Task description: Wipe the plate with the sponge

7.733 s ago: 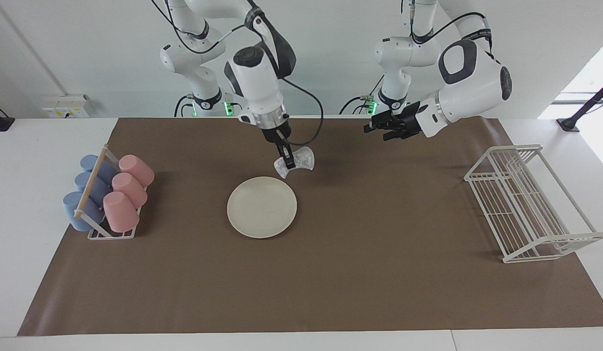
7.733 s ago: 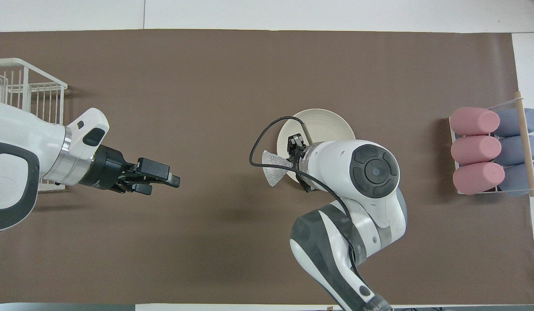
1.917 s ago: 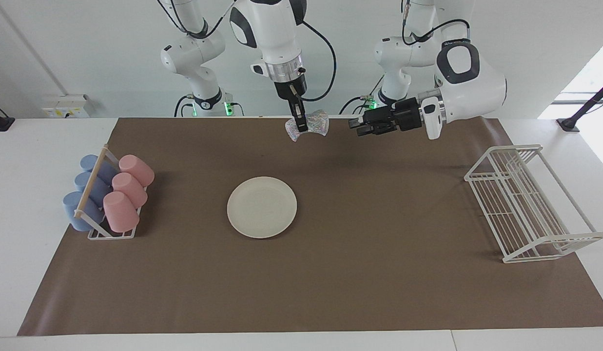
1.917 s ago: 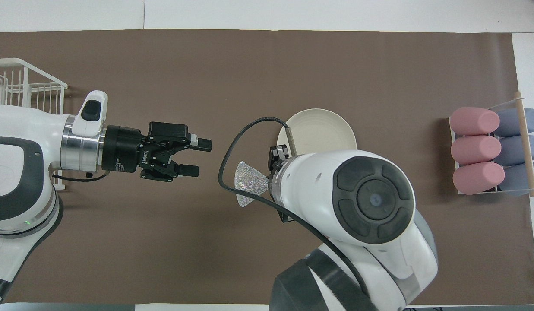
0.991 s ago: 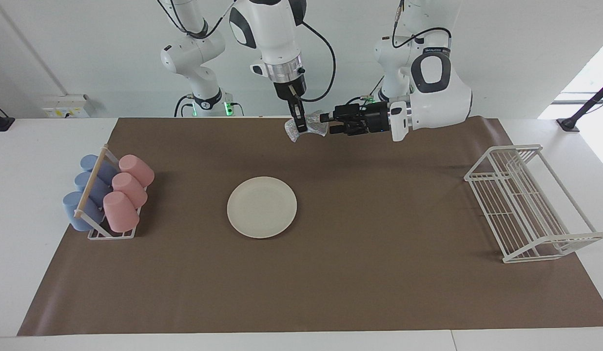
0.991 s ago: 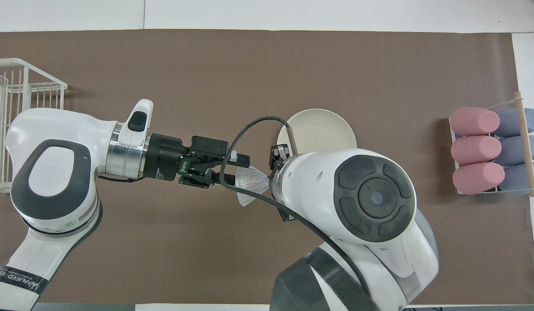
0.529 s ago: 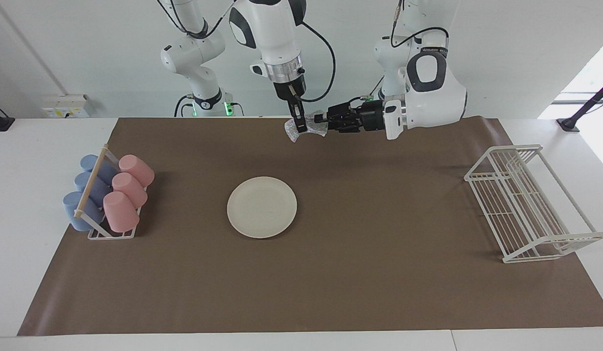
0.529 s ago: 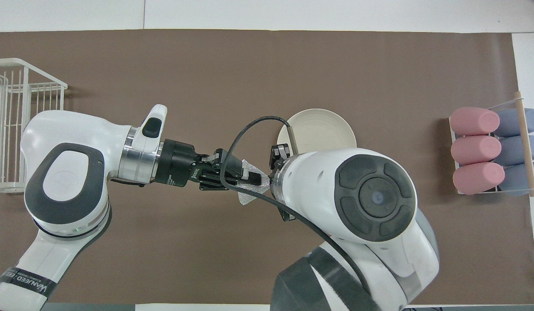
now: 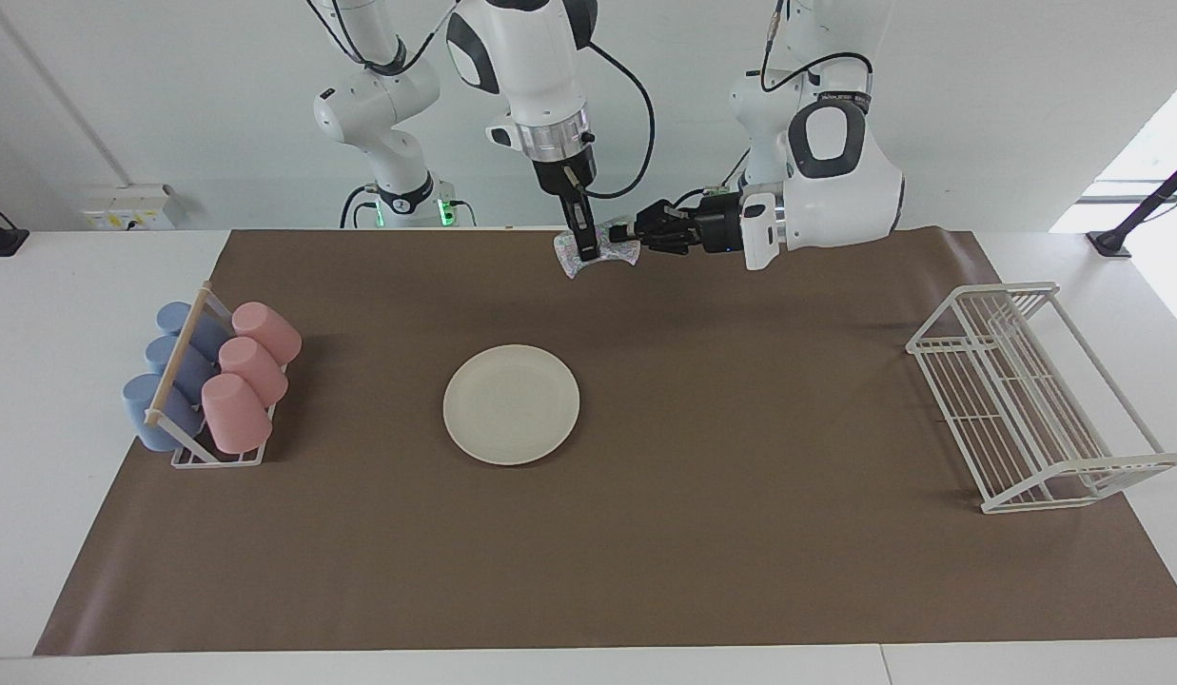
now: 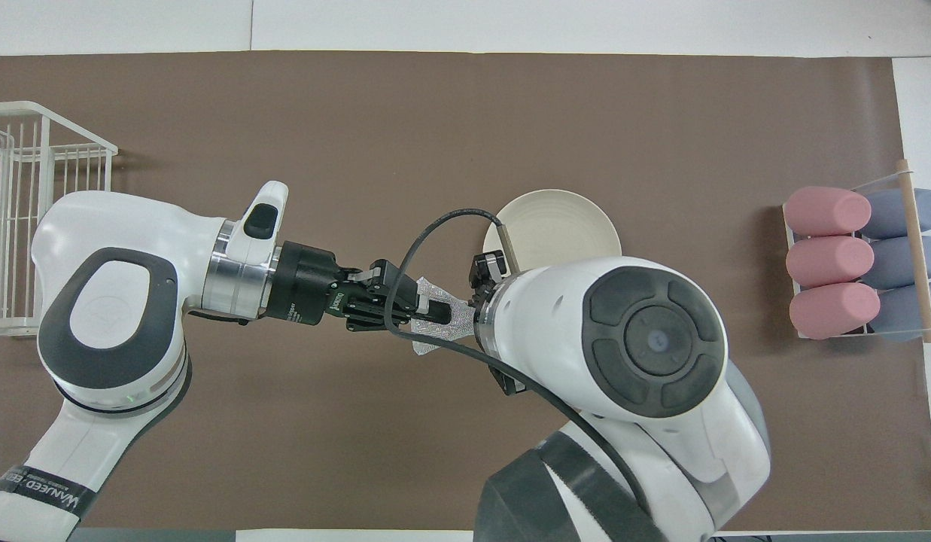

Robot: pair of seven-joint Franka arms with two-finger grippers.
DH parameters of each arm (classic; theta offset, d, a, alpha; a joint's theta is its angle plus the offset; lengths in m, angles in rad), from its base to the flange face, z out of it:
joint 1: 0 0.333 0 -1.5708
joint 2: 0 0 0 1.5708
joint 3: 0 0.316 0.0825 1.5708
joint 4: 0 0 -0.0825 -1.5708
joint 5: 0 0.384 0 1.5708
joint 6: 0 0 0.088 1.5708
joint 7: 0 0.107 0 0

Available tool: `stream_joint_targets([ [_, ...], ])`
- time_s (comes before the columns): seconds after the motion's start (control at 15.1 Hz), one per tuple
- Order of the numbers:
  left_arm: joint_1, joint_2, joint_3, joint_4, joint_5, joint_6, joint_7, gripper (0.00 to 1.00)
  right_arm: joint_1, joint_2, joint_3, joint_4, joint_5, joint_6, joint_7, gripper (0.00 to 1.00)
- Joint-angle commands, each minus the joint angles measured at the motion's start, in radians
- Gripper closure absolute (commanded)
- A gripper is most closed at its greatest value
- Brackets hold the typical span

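Note:
The silvery speckled sponge [image 9: 604, 253] [image 10: 433, 322] hangs in the air over the brown mat, between the plate and the robots' edge of the table. My left gripper [image 9: 622, 232] [image 10: 426, 309] reaches in level from the left arm's end and is shut on the sponge's side. My right gripper [image 9: 582, 247] points straight down with its tip at the sponge's middle; from overhead the right arm covers it. The cream-white plate [image 9: 512, 404] [image 10: 561, 224] lies flat and bare on the mat, below and apart from both grippers.
A rack of pink and blue cups [image 9: 212, 385] [image 10: 856, 263] stands at the right arm's end of the table. A white wire dish rack [image 9: 1026, 400] [image 10: 21, 218] stands at the left arm's end. The brown mat [image 9: 740, 533] covers the table.
Over the last second my left gripper slid in around the sponge and closed on it. The right arm has stayed almost still, and its gripper has begun to open on the sponge.

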Motion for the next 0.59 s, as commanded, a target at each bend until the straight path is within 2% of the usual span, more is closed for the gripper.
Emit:
stream_joint_targets([
  [0.0,0.008,-0.009,0.014,-0.002,-0.001,-0.028,0.003,1.00,-0.038,-0.026,0.004,-0.009,-0.026,-0.036,-0.084,0.00],
  [0.33,0.015,-0.011,0.014,0.000,0.089,-0.024,-0.012,1.00,-0.059,-0.029,-0.005,-0.009,-0.026,-0.044,-0.290,0.00],
  [0.53,0.058,-0.009,0.014,0.004,0.196,-0.032,-0.036,1.00,-0.126,-0.043,-0.005,-0.009,-0.026,-0.097,-0.557,0.00],
])
